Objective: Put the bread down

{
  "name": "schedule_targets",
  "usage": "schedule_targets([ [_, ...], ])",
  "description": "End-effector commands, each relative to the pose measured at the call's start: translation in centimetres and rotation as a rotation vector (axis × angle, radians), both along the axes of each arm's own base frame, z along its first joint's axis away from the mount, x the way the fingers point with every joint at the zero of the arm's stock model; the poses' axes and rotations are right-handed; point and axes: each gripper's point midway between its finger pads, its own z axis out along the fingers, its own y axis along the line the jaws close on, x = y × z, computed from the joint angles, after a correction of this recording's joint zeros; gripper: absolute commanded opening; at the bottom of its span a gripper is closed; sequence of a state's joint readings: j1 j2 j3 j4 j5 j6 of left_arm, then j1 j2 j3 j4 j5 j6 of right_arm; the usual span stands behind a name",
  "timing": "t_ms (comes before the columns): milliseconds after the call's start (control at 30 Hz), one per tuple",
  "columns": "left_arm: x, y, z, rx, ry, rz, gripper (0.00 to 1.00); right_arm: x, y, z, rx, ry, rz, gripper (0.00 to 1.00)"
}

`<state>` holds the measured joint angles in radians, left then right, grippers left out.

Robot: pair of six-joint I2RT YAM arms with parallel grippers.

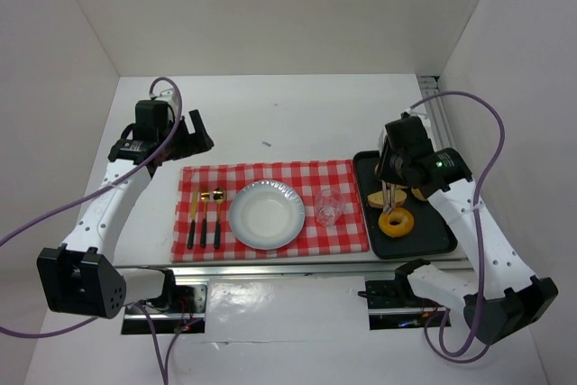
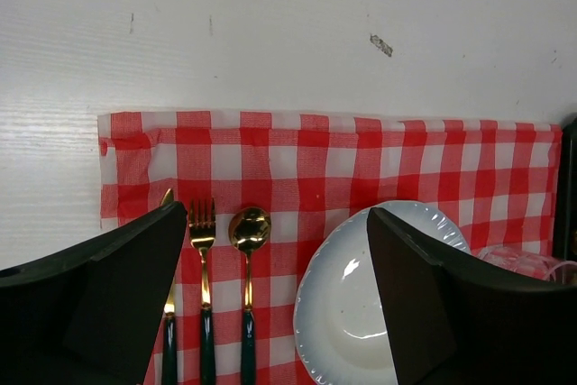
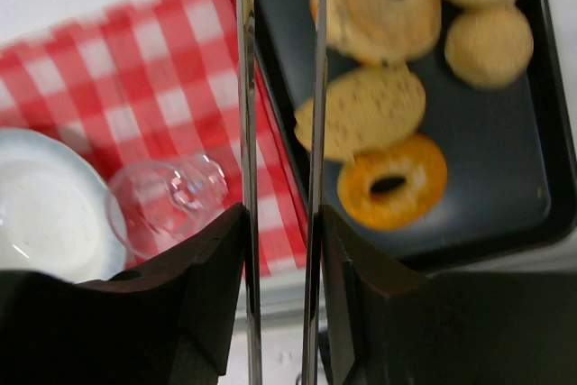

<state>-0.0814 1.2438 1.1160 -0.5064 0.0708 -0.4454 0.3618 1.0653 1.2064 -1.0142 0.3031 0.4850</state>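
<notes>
Several breads lie on the black tray [image 3: 505, 178]: an oval seeded slice [image 3: 374, 110], a glazed orange ring [image 3: 393, 182], a pale bagel [image 3: 383, 2] and two round buns [image 3: 491, 42]. My right gripper [image 3: 281, 209] is shut on metal tongs [image 3: 245, 132], whose two blades run up past the tray's left rim and out of the wrist view; the right blade crosses the oval slice's left end. From above, the right gripper [image 1: 392, 178] hangs over the tray with the tongs pointing down at the slice [image 1: 379, 197]. My left gripper [image 2: 277, 209] stands open, holding nothing.
A red checked cloth [image 1: 270, 178] carries a white plate [image 1: 266, 214], a clear glass [image 1: 328, 208], and a knife, fork and spoon [image 1: 205, 218]. The left gripper [image 1: 185, 137] hovers beyond the cloth's far left corner. White walls enclose the table.
</notes>
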Motion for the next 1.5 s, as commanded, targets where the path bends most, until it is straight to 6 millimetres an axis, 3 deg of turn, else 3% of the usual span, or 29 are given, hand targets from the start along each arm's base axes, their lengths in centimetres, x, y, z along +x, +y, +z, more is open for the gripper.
schedule_targets([
  [0,0.5,-0.7,0.5,-0.021,-0.034,-0.032,0.94,-4.2,-1.1,-2.2,0.003,0.153,-0.061,0.45],
  [100,0.5,-0.8,0.6,-0.027,-0.033,-0.039,0.94,-5.0,-1.2,-2.9,0.002,0.186,-0.054,0.48],
  [267,0.3,-0.8,0.2,-0.026,-0.024,-0.039,0.94,-4.5,-1.2,-3.3,-0.014,0.201,-0.061,0.51],
  [667,0.5,-0.7,-0.5,-0.019,-0.006,-0.031,0.94,-1.1,-2.4,-4.3,-0.149,0.165,-0.076,0.54],
  [733,0.5,-0.7,-0.5,-0.019,-0.006,-0.031,0.94,-0.2,-1.8,-4.4,-0.133,0.149,-0.054,0.55],
  [800,0.6,-0.5,-0.5,-0.013,-0.006,-0.024,0.94,0.1,-1.7,-5.6,-0.145,0.179,-0.053,0.55],
  [967,0.4,-0.5,-0.9,-0.013,0.004,-0.024,0.94,1.4,-0.9,-6.6,-0.14,0.167,-0.018,0.58],
  [1167,0.4,-0.5,-0.9,-0.013,0.004,-0.024,0.94,1.7,-1.1,-8.5,-0.168,0.229,-0.018,0.58],
  [1300,0.4,-0.5,-1.2,-0.012,0.014,-0.024,0.94,1.8,-1.4,-8.1,-0.187,0.232,-0.028,0.42],
  [1333,0.4,-0.5,-1.2,-0.012,0.014,-0.024,0.94,1.8,-1.4,-8.1,-0.187,0.232,-0.028,0.33],
  [1467,0.4,-0.5,-1.2,-0.012,0.014,-0.024,0.94,1.5,-1.5,-7.2,-0.184,0.224,-0.029,0.12],
])
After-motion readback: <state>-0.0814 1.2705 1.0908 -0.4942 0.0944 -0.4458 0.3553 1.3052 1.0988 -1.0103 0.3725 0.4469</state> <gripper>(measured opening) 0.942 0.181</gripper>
